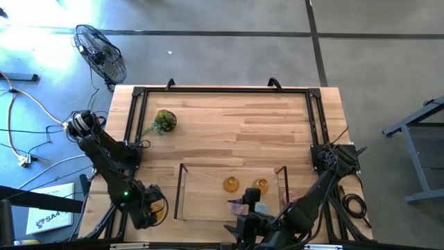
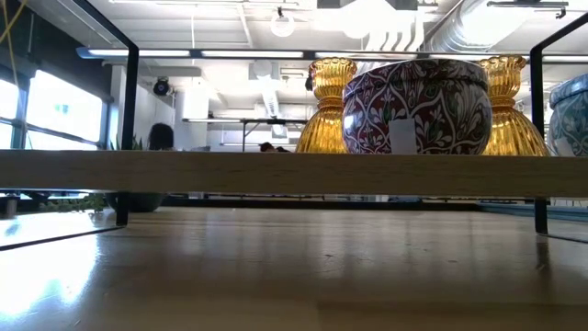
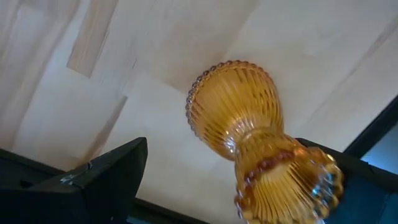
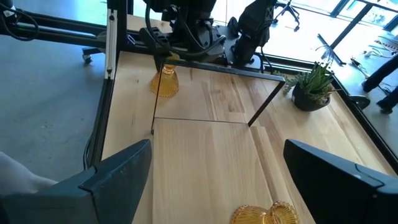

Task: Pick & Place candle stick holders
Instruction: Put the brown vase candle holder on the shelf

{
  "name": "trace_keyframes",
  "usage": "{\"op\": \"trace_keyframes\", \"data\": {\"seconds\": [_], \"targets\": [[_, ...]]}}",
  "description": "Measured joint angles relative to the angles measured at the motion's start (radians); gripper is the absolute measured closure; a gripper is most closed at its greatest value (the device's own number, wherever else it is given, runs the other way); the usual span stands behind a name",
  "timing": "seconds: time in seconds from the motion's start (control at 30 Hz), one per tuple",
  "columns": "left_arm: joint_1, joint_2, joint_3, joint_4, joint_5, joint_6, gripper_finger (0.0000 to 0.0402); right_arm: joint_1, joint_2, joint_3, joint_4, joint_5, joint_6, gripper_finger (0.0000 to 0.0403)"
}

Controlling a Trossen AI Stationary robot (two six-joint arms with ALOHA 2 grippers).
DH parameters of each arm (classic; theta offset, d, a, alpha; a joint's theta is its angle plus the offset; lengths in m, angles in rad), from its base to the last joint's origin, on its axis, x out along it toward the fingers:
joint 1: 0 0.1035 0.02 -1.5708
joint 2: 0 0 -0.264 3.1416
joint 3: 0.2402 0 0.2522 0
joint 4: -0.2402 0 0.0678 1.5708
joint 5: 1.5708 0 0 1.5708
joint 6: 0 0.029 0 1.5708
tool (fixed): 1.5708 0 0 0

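Note:
One amber holder [image 3: 242, 118] with a narrow neck stands on its wide base on the table, between the open fingers of my left gripper [image 3: 221, 146] at the near left [image 1: 154, 208]. Two more amber holders [image 1: 230, 184] [image 1: 260, 186] stand on a raised wooden shelf [image 2: 294, 170]. A mauve patterned holder [image 2: 413, 106] and a light blue one [image 2: 570, 115] stand there too. My right gripper [image 4: 217, 149] is open and empty at the shelf's near edge [image 1: 243, 226]. My left gripper stands open around the amber holder. One finger [image 3: 360, 177] is close behind the holder's beaded top rim [image 3: 292, 186]; I cannot tell whether it touches. The other finger [image 3: 106, 174] is well apart from it.
A green mossy plant [image 1: 165, 121] sits at the far left of the table. A black metal frame [image 1: 222, 90] runs round the table's far part, and thin black posts [image 1: 182, 191] stand at the shelf's sides. Bare wood lies in the table's middle [image 1: 236, 132].

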Motion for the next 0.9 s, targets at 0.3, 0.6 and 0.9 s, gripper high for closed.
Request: {"op": "trace_keyframes", "data": {"seconds": [0.3, 0.6, 0.9], "targets": [[0.000, 0.000, -0.030, 0.038, -0.027, 0.024, 0.0074, -0.001, 0.000, 0.000, 0.000, 0.005, -0.001, 0.0043], [0.001, -0.003, -0.027, 0.029, -0.047, 0.071, 0.0237, -0.001, 0.000, 0.000, 0.000, 0.005, 0.000, 0.0043], [0.039, -0.006, -0.010, 0.032, -0.022, 0.123, 0.0254, -0.001, 0.000, 0.000, 0.009, 0.008, -0.001, 0.0043]]}}
